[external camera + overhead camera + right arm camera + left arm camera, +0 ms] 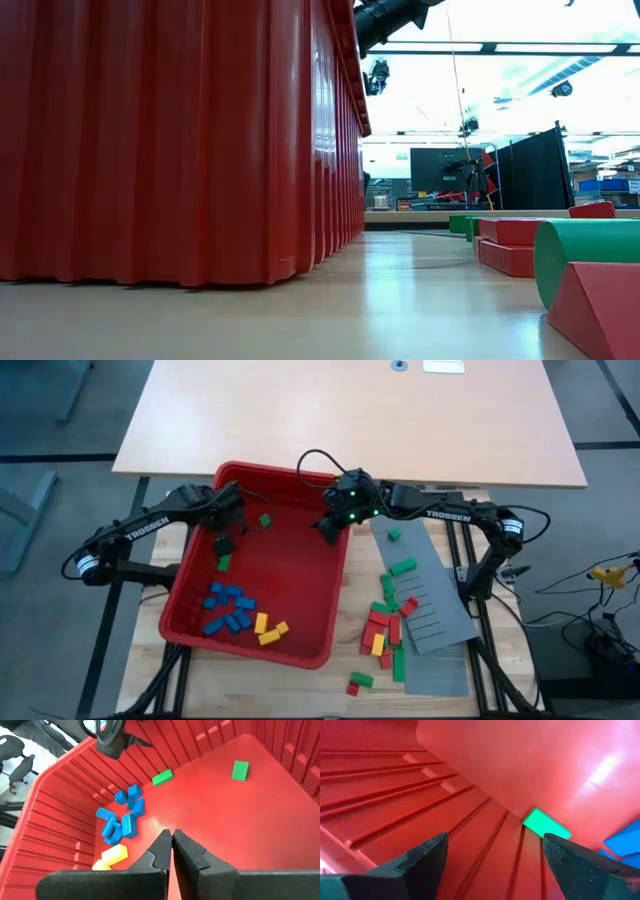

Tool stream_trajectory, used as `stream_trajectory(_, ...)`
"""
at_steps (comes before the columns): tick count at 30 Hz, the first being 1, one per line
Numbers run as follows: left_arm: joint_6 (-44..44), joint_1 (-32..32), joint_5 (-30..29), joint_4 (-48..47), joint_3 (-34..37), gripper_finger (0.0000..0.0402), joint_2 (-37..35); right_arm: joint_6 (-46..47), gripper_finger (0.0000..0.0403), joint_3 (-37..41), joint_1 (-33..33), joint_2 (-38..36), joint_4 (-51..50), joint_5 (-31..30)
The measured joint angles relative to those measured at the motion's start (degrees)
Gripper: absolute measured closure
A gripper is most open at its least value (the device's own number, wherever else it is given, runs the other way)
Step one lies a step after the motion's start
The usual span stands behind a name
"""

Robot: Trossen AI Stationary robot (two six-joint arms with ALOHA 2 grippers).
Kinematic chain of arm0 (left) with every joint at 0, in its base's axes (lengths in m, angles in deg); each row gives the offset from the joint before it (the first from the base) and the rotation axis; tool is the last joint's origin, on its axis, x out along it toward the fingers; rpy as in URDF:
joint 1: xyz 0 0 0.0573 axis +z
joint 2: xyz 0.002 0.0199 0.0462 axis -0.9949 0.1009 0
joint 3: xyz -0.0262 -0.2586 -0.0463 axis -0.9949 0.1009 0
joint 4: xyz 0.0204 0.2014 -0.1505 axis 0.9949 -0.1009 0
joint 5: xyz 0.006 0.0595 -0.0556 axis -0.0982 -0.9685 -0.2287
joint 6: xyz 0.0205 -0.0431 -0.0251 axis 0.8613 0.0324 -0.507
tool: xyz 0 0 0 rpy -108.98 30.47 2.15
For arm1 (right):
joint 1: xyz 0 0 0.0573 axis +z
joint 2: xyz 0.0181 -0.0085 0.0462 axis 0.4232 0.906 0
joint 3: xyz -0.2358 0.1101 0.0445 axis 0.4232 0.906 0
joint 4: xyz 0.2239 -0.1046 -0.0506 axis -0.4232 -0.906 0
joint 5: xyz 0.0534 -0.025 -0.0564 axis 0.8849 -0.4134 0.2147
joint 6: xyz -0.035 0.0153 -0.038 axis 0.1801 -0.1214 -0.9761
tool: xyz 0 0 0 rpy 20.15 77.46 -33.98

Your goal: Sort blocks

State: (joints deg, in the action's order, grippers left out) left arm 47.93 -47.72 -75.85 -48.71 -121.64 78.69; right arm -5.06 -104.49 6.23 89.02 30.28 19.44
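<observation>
The red bin (60,795) is glossy ribbed plastic; the desk (400,300) is smooth, pale, slightly shiny wood; the blocks (122,822) look smooth plastic.

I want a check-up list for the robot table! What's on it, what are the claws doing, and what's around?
Surface: wooden table.
Job's things: blue blocks, yellow blocks and two green blocks in the red bin; red and green blocks beside it.
Clutter: grey slotted panels.
Claws: left claw open, high in the bin near a green block; right claw shut, empty, above the bin floor.
Cables: black cable looping over the right arm.
Surroundings: second table behind.
</observation>
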Motion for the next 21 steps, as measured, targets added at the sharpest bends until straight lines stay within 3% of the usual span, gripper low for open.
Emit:
stream_trajectory(15, -9.9, -0.6, 0.3, -0.3, -13.7, 0.009, -7.3, 0.1, 0.0403, 0.0, -0.4, -9.5, -4.6, -3.6)
stream_trajectory(21, -16.9, -0.7, 0.4, -8.9, -17.2, 0.009, -7.8, 0.1, 0.0403, 0.0, -0.3, -13.1, -13.5, -7.1)
